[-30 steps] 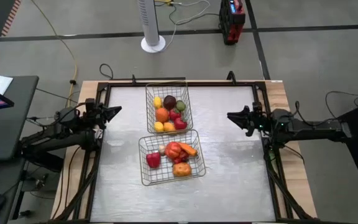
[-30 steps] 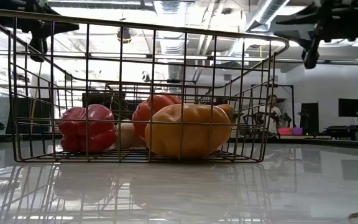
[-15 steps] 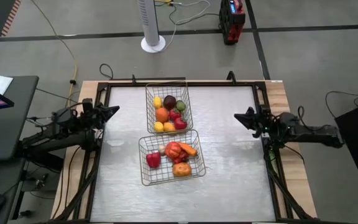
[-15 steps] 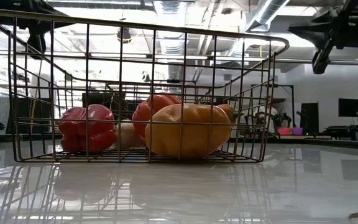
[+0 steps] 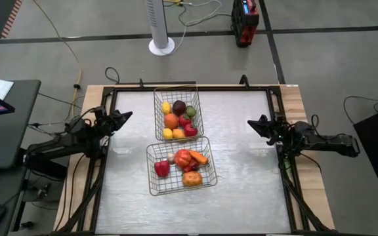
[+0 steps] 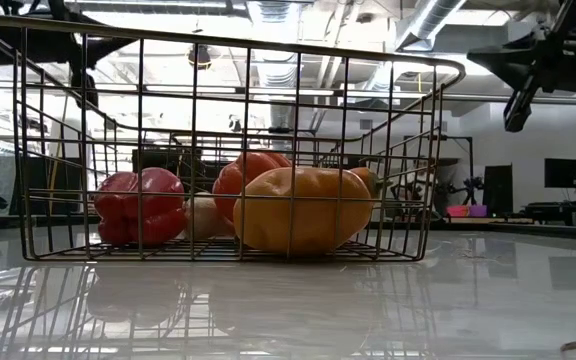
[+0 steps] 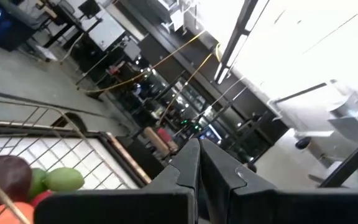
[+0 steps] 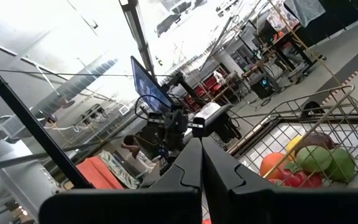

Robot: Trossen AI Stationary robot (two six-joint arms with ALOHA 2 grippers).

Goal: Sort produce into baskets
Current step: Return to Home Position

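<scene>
Produce (image 5: 182, 158) all inside two wire baskets mid-table: far basket (image 5: 156, 111) roughly eight pieces, near basket (image 5: 151, 182) roughly six, among them red pepper (image 5: 161, 168), carrot (image 5: 200, 157), orange pumpkin (image 5: 191, 178). Two grippers, fingers pressed together, nothing held: left gripper (image 5: 127, 116) near left edge of table (image 5: 241, 170), level with far basket, well apart from it; right gripper (image 5: 251, 122) by right edge, well apart from both baskets. Versus second ago: right gripper drawn back toward its edge, left gripper nudged slightly toward far basket, produce unmoved.
</scene>
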